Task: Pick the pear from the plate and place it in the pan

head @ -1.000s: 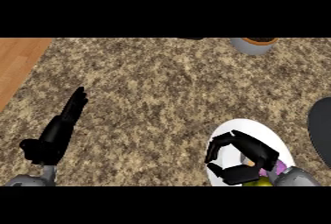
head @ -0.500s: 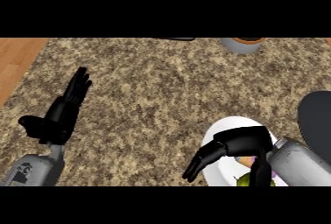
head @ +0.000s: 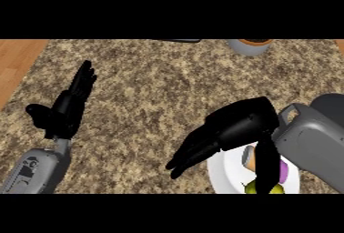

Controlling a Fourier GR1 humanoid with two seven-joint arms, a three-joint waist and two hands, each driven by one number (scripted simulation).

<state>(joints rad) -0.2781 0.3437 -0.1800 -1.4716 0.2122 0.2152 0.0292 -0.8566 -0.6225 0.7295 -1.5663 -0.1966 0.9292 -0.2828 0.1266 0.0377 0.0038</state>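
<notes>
The yellow-green pear (head: 251, 187) lies on the white plate (head: 224, 172) at the lower right, partly hidden by my right thumb. An orange piece (head: 249, 157) and a purple piece (head: 284, 170) lie beside it on the plate. My right hand (head: 232, 129) hovers over the plate's left side, open, its fingers stretched toward the lower left and holding nothing. The dark pan (head: 334, 103) shows only as a sliver at the right edge, behind my right forearm. My left hand (head: 66, 111) rests open at the left, fingers up.
The counter top is speckled brown stone, with a wooden strip (head: 15, 59) along its left side. A grey cup with an orange rim (head: 250, 46) stands at the far edge, and a dark object (head: 179, 41) lies to its left.
My right hand went from curled over the plate to open, and now sits higher and further left. The pear still lies on the plate. My left hand shifted slightly up and right.
</notes>
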